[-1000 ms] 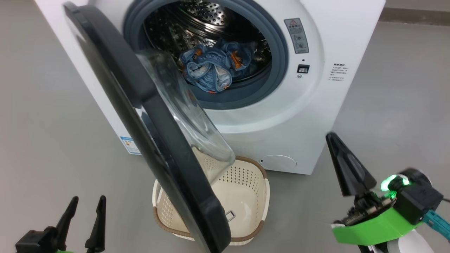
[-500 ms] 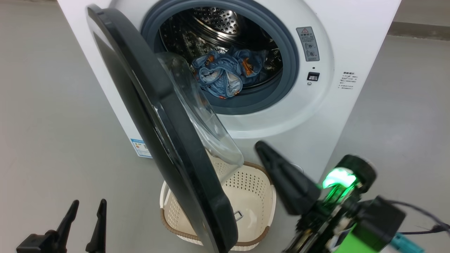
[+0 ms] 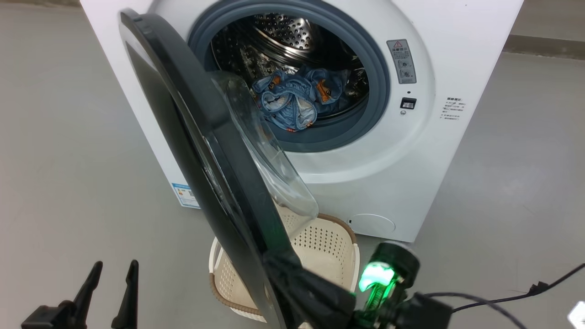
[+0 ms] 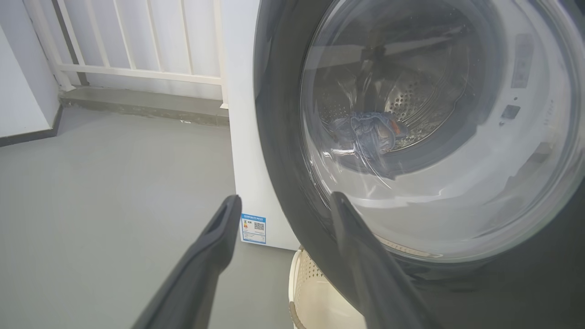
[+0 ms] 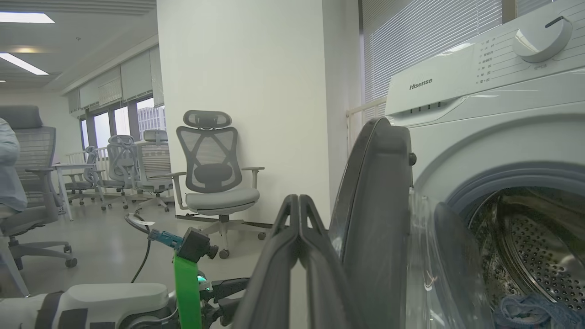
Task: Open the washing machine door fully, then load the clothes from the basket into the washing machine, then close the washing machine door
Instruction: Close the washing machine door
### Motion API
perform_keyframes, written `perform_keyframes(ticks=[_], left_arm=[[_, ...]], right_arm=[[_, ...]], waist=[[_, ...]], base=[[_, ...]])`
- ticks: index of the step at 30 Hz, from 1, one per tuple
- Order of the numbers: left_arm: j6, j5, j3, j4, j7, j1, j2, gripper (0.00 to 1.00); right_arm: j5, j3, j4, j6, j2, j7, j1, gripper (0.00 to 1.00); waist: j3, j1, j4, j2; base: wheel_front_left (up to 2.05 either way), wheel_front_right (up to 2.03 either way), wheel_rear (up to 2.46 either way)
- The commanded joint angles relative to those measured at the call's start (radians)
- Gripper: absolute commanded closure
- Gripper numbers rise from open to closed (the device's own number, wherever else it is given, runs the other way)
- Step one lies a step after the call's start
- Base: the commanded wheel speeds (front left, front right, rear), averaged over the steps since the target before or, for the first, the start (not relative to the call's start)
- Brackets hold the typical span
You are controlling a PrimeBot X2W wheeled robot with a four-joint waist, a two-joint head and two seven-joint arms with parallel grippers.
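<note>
Right gripper (image 5: 298, 203) — fingers shut, empty — swung left to the lower edge of the door (image 3: 192, 119), so closing looked next; left gripper (image 3: 115, 266) sat idle, fingers wide open, empty.

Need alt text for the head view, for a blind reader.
The washing machine door stands partly open, blue clothes in the drum, basket on the floor below it. Shut right claw at the door's lower edge; left claw open.

clothes (image 3: 292, 103) in the washing machine (image 3: 434, 151), basket (image 3: 329, 240) before it — partly behind the door (image 3: 187, 105) (hinged left)
</note>
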Motion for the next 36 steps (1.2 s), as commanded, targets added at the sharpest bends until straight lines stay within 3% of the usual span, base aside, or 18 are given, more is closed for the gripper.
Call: perform_keyframes(ticks=[1,16,36], left_arm=[[-0.002,0.013,0.04,-0.028,-0.006,-0.008,0.019,0.0],[-0.002,0.009,0.04,-0.028,-0.006,-0.008,0.018,0.0],[-0.002,0.011,0.046,-0.031,-0.006,-0.021,0.012,0.0]], right_arm=[[0.015,0.036,-0.012,0.008,0.011,-0.005,-0.024,1.0],[0.063,0.152,0.091,0.008,0.008,-0.005,0.01,1.0],[0.122,0.206,0.273,0.008,-0.007,-0.005,0.01,1.0]], waist=[[-0.002,0.0,0.0,0.0],[0.001,0.0,0.0,0.0],[0.024,0.0,0.0,0.0]], base=[[0.0,0.0,0.0],[0.0,0.0,0.0],[0.0,0.0,0.0]])
